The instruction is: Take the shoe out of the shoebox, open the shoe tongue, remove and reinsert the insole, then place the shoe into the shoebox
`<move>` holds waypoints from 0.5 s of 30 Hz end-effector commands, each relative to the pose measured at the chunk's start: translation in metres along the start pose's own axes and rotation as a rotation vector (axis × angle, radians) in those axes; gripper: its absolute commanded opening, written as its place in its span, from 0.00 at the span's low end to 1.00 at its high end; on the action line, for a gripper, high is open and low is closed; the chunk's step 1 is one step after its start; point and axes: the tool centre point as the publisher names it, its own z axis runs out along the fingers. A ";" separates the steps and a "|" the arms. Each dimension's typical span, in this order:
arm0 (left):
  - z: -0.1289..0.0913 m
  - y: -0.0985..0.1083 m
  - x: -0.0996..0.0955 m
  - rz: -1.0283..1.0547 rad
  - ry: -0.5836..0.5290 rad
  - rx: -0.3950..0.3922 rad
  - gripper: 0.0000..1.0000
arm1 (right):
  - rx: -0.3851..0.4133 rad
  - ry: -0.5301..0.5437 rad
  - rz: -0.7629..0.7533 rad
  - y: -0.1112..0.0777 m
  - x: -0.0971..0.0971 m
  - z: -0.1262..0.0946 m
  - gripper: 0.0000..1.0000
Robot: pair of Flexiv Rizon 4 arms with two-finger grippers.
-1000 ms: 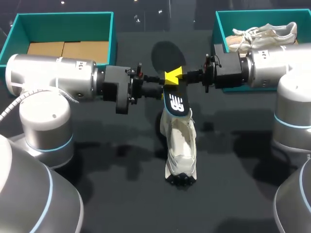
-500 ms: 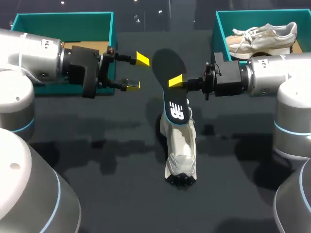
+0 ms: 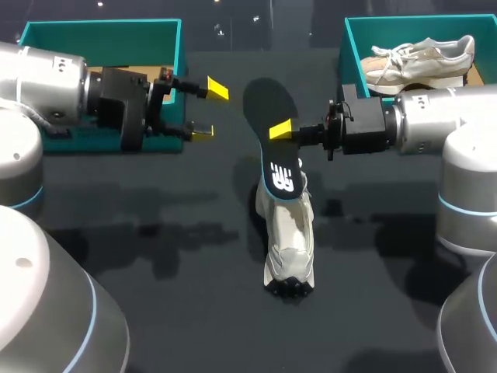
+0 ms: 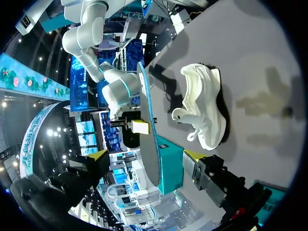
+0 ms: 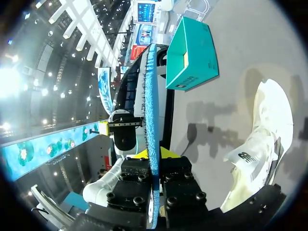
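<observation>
**Right hand.** The right hand (image 3: 283, 129) is clenched on the black insole (image 3: 265, 96). In the right wrist view the insole stands on edge between the two fingers, which press it from both sides. The forefoot part extends beyond the fingertips. The printed heel part reaches down from them toward the white sneaker (image 3: 288, 237).

**Left hand.** The left hand (image 3: 210, 111) is released, its fingers spread and nothing between them. It hangs above the counter (image 3: 155, 311), facing the right hand and well apart from it. In the left wrist view the insole shows edge-on ahead of the spread fingers, with a yellow tip of the right hand against it.

**White sneaker.** The sneaker lies on the counter under and just beside the right hand's fingertips, unheld. Its opening is toward the insole heel, and its dark sole end points away from both hands. Whether the insole heel touches the sneaker cannot be determined.

**Shoeboxes.** A teal shoebox (image 3: 101, 28) stands just behind the left hand, with brown cardboard (image 3: 109, 78) on its floor. A second teal shoebox (image 3: 351, 43) stands behind the right hand. It contains a beige sneaker (image 3: 423, 54) lying on its side.
</observation>
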 end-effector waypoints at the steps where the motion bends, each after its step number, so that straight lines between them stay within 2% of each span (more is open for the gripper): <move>1: -0.005 0.010 -0.008 0.012 0.076 0.012 1.00 | -0.002 -0.001 0.000 -0.001 0.000 0.002 0.00; 9: -0.015 0.022 -0.028 0.062 0.273 0.045 1.00 | -0.002 -0.001 0.000 -0.001 0.000 0.002 0.00; 15: -0.020 0.025 -0.042 0.119 0.454 0.105 1.00 | -0.002 -0.001 0.000 -0.001 0.000 0.002 0.00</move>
